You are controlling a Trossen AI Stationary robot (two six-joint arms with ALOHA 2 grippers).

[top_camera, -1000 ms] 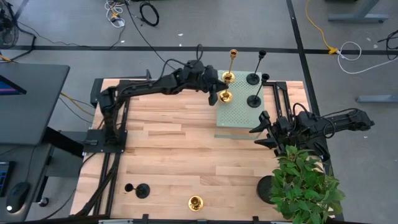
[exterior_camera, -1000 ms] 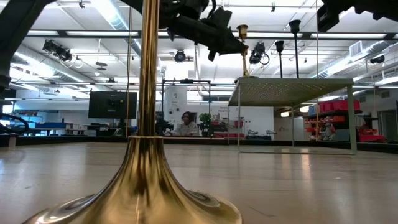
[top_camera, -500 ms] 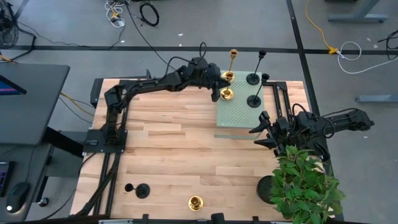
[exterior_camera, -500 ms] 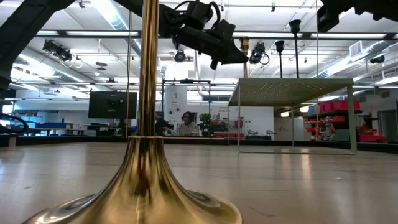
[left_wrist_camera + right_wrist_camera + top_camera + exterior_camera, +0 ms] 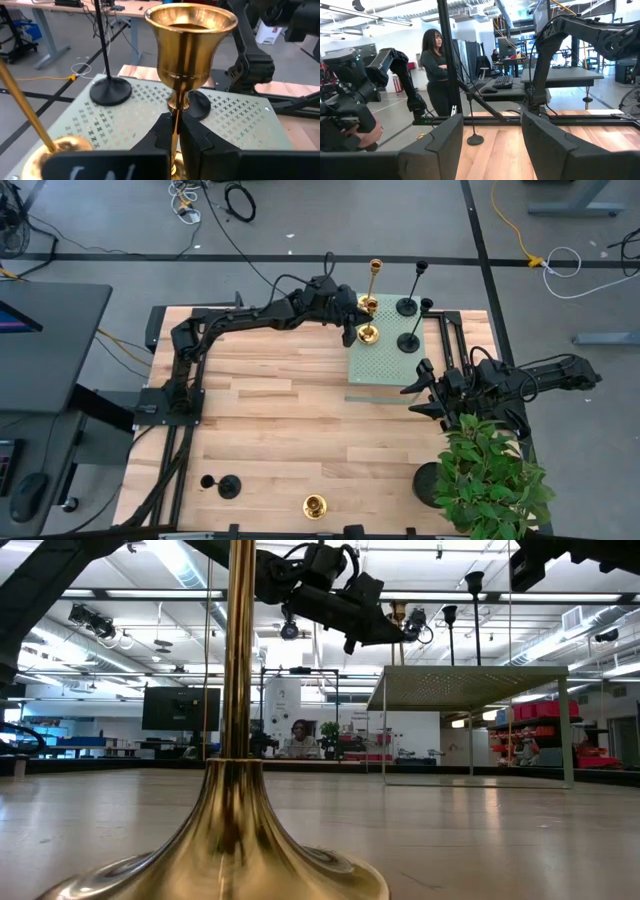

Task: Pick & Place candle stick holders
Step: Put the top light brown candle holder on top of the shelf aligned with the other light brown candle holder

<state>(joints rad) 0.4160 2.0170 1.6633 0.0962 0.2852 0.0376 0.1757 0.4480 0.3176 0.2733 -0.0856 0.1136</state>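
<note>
My left gripper (image 5: 354,327) is shut on a short gold candlestick (image 5: 367,333) over the left part of the perforated green platform (image 5: 385,365) at the table's far right. On the platform stand a tall gold candlestick (image 5: 372,285) and two black ones (image 5: 407,307) (image 5: 409,340) on their round bases. My right gripper (image 5: 418,392) is open and empty by the platform's near right corner. A black candlestick (image 5: 228,487) and a gold one (image 5: 315,505) stand near the table's front edge. My left gripper pinches the gold candlestick's thin stem (image 5: 174,116), just below the cup (image 5: 190,40), between its two fingers (image 5: 162,135). The fingers come level from the table's left and lie across the stem. The candlestick stands upright. Its base rests on the platform.
A potted green plant (image 5: 490,480) stands at the near right, close to my right arm. The front gold candlestick fills the low view (image 5: 240,740). A person (image 5: 435,65) stands in the room beyond the table. Bare wood lies in the table's middle (image 5: 290,420).
My left gripper has carried the gold candlestick a little toward the table's right edge, farther over the platform, still upright and held the same way.
</note>
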